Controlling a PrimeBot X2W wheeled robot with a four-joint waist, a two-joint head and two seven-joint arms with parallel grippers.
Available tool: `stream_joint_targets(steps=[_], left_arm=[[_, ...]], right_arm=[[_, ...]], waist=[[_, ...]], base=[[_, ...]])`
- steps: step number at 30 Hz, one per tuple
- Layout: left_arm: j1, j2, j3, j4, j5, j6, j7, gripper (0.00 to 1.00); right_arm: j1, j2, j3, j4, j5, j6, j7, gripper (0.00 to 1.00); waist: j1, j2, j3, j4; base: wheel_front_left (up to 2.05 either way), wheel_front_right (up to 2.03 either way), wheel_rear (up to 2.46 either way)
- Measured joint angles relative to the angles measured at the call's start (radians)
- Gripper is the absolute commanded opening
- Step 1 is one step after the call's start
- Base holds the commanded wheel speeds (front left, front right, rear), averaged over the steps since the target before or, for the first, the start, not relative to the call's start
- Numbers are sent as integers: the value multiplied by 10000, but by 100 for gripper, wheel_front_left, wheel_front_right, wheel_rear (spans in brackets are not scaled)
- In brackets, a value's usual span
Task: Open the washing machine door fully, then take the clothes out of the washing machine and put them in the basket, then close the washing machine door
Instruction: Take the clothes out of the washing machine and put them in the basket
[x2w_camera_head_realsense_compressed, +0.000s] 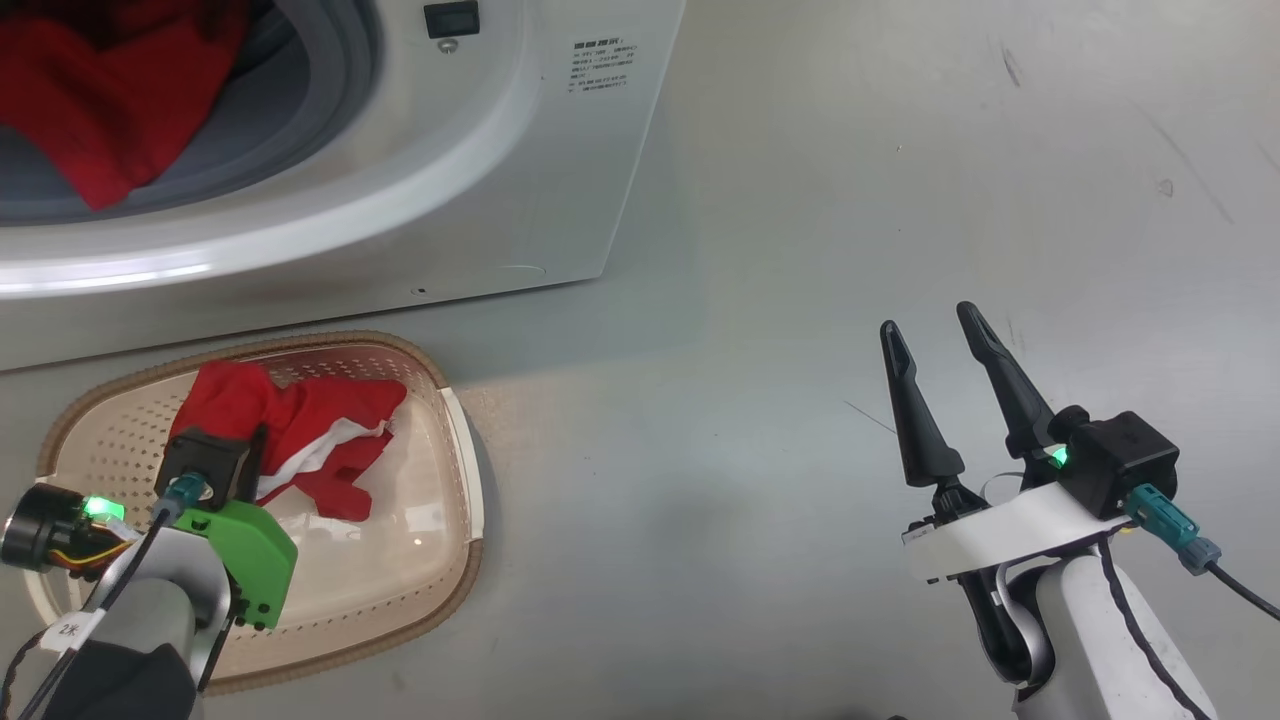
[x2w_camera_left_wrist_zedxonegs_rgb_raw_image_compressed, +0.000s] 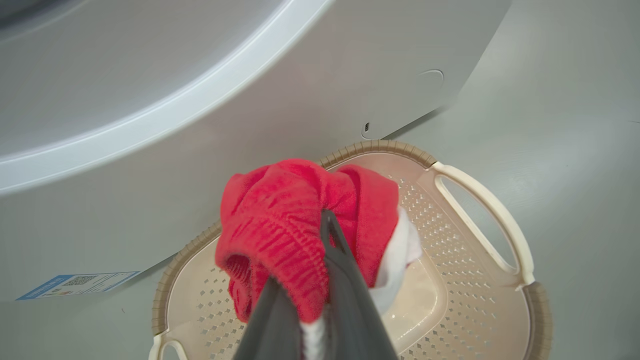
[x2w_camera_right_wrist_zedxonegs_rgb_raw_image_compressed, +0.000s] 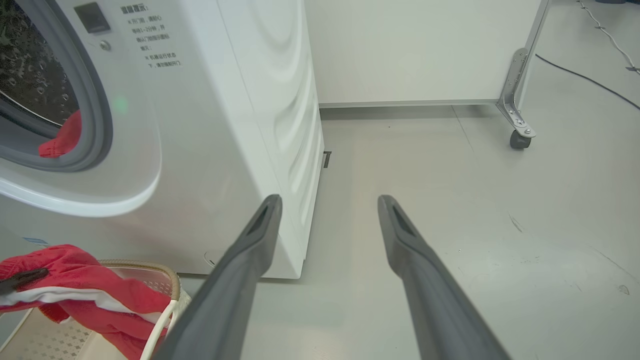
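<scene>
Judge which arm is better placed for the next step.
Left, probably. The left gripper is shut on a red garment right over the basket, so it need only open. The right gripper stands open over the floor, off to the side.

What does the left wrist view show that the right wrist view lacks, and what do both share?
Left wrist, not right: how the left gripper is shut on the ribbed band of the red garment, and the smooth floor of the basket. Right wrist, not left: the open right gripper, red clothes inside the drum, a castor. Both: washing machine, basket, red garment.
</scene>
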Motion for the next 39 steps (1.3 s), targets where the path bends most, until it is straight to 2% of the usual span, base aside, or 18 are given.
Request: stream_joint_targets(steps=[12,22,23,24,25,26,35,39], left_arm=[[-270,94,343,1653,-33,105,56,0],[-685,35,332,2274,-40,144,-169,0],[-724,10,334,2362,-79,144,-165,32],[-759,-13,332,2489,-123,144,-144,32],[-772,-31,330,2575,-134,144,-134,85],[-778,-42,334,2627,-138,144,-134,100],[-958,-247,359,3187,-383,128,-284,100],[-1075,-253,385,3225,-385,128,-685,100]], right_arm=[[-297,2,-69,-21,-169,-8,0,100],[-342,2,-58,-8,-234,-8,0,100],[-343,2,-56,-6,-234,-8,0,100],[-345,2,-54,-2,-234,-8,0,100],[-348,2,-50,2,-234,-8,0,100],[-353,2,-46,8,-234,-8,0,100],[-366,2,-50,192,-234,-8,0,100],[-379,2,-59,255,-234,-6,0,100]], waist=[[0,0,449,135],[0,0,467,214],[0,0,466,224],[0,0,463,233],[0,0,459,242],[0,0,453,249],[0,0,232,339],[0,0,11,409]], base=[[0,0,0],[0,0,0],[0,0,0],[0,0,0],[0,0,0],[0,0,0],[0,0,0],[0,0,0]])
